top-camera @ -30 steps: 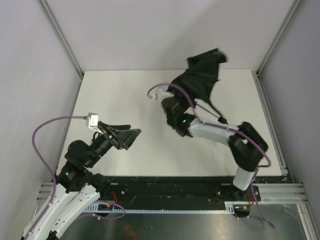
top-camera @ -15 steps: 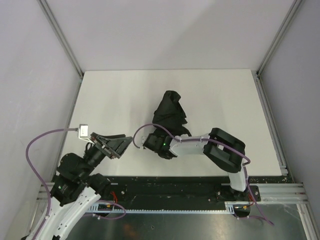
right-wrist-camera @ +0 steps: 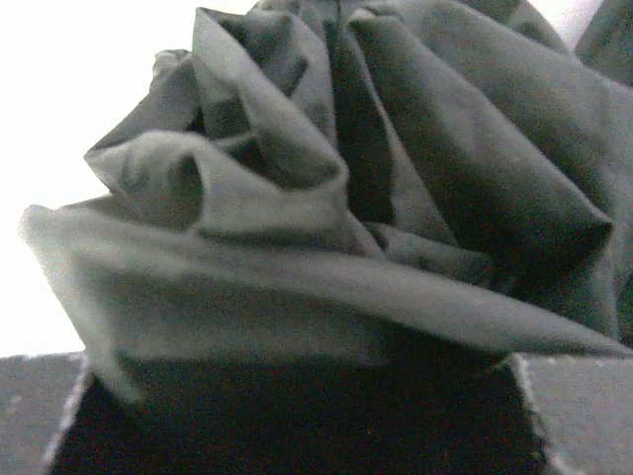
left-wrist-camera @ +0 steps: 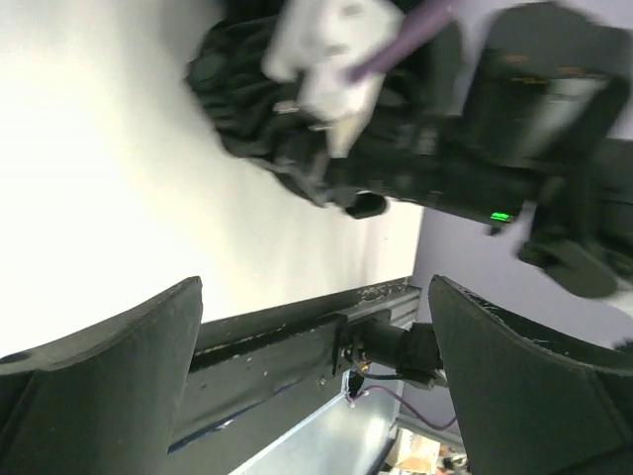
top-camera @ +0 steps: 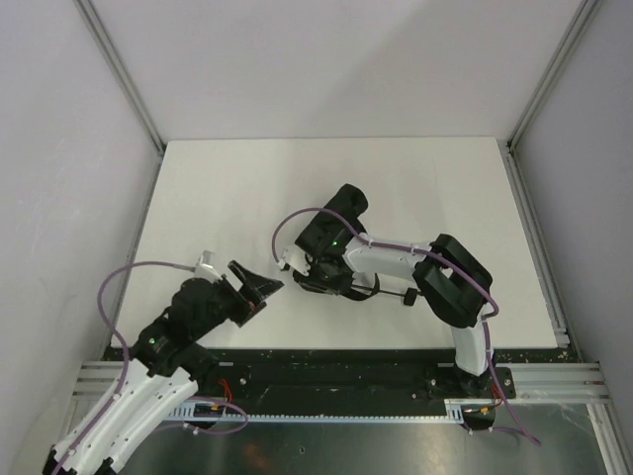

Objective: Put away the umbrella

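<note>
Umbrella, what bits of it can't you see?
- Right wrist view: the umbrella fabric fills the picture, and its folds hide the other parts.
- Top view: the right arm covers most of it.
- Left wrist view: blurred, with the right arm in front; the top edge cuts the fabric off.

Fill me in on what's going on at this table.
The right gripper is shut on the black umbrella, with the canopy bunched up between its fingers, down near the middle of the white table. The left gripper is wide open and empty. It points at the umbrella from the near left without touching it.
</note>
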Controlling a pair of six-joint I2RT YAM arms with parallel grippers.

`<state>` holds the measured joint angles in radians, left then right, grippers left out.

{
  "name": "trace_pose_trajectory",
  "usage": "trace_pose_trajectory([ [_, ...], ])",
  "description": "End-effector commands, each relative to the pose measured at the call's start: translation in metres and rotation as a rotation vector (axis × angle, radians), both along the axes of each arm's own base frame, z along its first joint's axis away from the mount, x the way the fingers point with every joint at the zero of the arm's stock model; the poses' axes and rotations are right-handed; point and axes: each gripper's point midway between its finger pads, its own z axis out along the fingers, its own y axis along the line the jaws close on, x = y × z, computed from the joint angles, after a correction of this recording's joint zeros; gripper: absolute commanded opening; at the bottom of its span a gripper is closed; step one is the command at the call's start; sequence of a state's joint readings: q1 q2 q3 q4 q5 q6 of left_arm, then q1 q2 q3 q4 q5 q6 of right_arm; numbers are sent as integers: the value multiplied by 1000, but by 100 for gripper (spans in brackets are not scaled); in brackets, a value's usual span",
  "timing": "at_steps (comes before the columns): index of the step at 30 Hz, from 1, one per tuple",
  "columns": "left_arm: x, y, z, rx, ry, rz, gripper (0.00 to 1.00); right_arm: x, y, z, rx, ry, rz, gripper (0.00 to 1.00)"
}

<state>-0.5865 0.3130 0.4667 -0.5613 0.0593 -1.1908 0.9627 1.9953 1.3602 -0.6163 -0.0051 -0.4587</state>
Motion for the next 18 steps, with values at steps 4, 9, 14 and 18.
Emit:
trace_pose_trajectory([
  [4, 12, 2, -50, -84, 261, 181, 99, -95, -38, -66, -102, 498, -24, 0],
  [9, 22, -20, -69, -239, 354, 170, 100, -89, -31, -65, -67, 511, -35, 0],
  [14, 44, -20, -72, -289, 309, 228, 99, -86, -28, -65, -29, 559, -58, 0],
  [18, 61, -24, -66, -346, 235, 224, 99, -84, -27, -63, -2, 593, -70, 0],
])
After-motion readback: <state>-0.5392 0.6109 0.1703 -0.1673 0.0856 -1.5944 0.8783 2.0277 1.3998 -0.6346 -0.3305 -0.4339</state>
